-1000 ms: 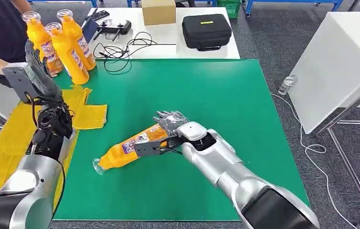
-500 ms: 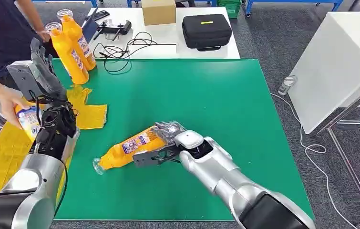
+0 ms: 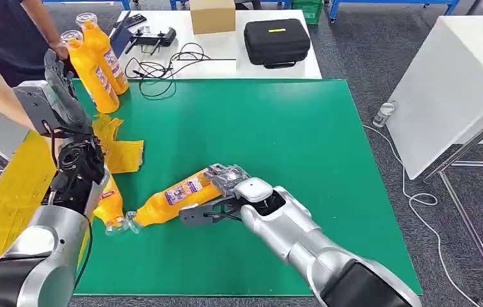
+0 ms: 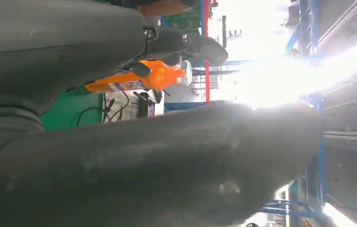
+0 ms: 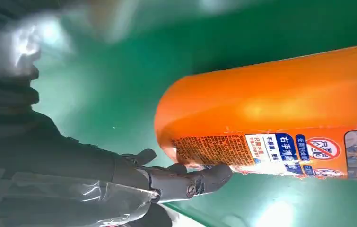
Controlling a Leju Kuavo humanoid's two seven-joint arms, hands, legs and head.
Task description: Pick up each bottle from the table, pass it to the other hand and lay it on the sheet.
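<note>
My right hand (image 3: pixel 229 182) sits at the base of the bottle (image 3: pixel 174 197) lying on its side near the center of the head view, cap toward the lower left. In the right wrist view my fingers (image 5: pixel 204 177) touch the bottle under its label while the thumb stays off it, so I judge this as contact, not a secure grip; the bottle lies on the green mat (image 3: pixel 290 141), not lifted. My left hand (image 3: pixel 56 80) is raised at the upper left of the frame, fingers spread, holding nothing. Progress: 1 second bottle (image 3: pixel 107 204) lies at the lower left, beside my left forearm, on the edge of the yellow sheet (image 3: pixel 8 192), so 1 placement looks done. 2 standing bottles (image 3: pixel 95 64) wait at the upper left. Remaining: grip, lift, transfer to the left hand, lay down, then repeat. The bottle is orange plastic with a clear cap and a printed label; the smooth round body may roll.
</note>
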